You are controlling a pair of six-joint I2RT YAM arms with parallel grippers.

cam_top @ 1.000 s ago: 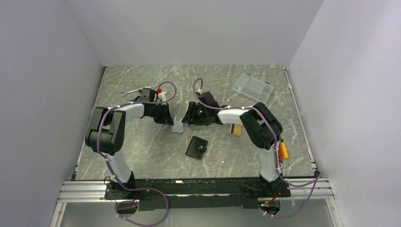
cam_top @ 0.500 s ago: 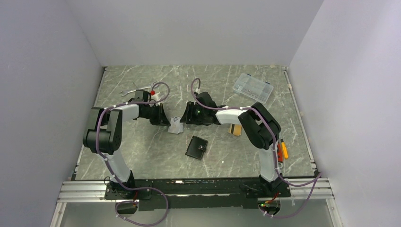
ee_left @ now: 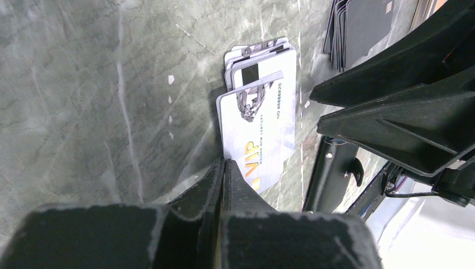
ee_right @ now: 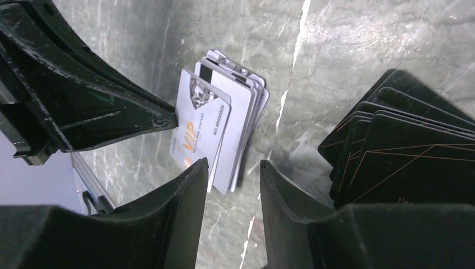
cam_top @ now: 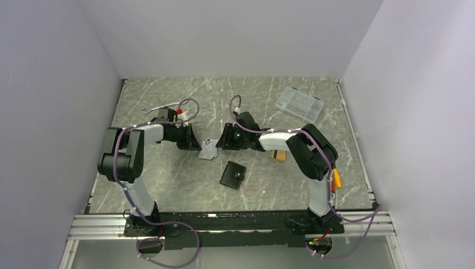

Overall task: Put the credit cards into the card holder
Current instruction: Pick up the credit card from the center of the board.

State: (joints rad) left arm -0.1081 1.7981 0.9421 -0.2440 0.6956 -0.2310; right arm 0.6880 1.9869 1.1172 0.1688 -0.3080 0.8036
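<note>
The credit cards (ee_left: 260,129) lie piled between both hands, their long sides running front to back. The left hand (ee_left: 224,165), squeezed together, touches the top card; the right hand (ee_right: 234,168) is apart.

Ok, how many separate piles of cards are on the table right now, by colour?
Silver-white VIP cards: 1 pile
Black cards: 1 pile
Orange-tan cards: 1 pile
Total: 3 piles
</note>
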